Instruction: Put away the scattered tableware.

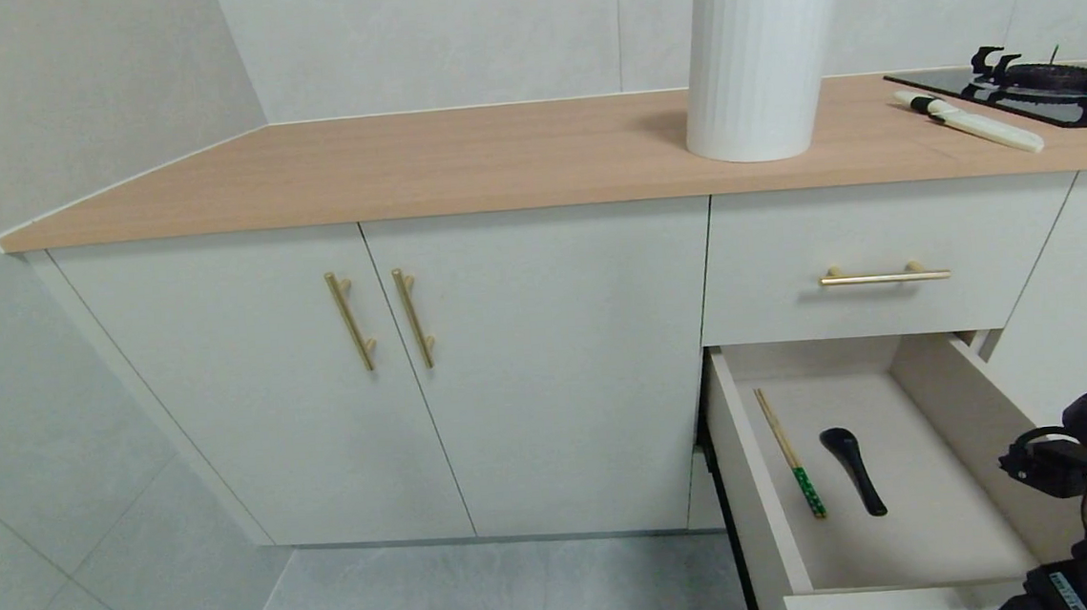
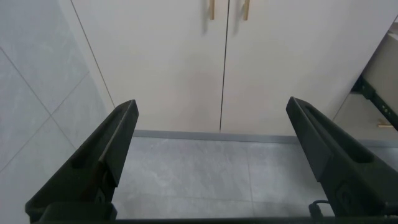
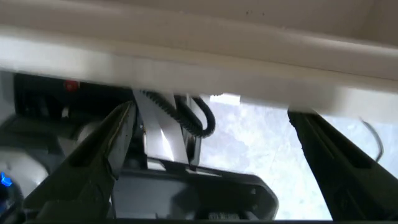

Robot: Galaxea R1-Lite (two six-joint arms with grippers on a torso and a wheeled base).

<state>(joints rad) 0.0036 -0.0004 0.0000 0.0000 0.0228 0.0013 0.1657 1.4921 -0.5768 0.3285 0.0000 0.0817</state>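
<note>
In the head view, the lower drawer [image 1: 757,481] stands pulled out at the lower right. Inside it lie a pair of wooden chopsticks with green ends [image 1: 791,455] and a black spoon [image 1: 854,470], side by side. A white-handled knife [image 1: 969,121] lies on the wooden countertop [image 1: 400,167] beside the stove. My left gripper [image 2: 211,155] is open, hanging low over the floor in front of the cabinet doors [image 2: 224,62]. My right gripper [image 3: 208,158] is open with nothing between its fingers, below the drawer's white front edge [image 3: 199,62].
A tall white ribbed container [image 1: 760,52] stands on the countertop. A black gas stove [image 1: 1049,83] sits at the far right. The upper drawer [image 1: 885,262] is closed, as are the double cabinet doors [image 1: 386,373]. Grey tiled floor [image 1: 487,596] lies below.
</note>
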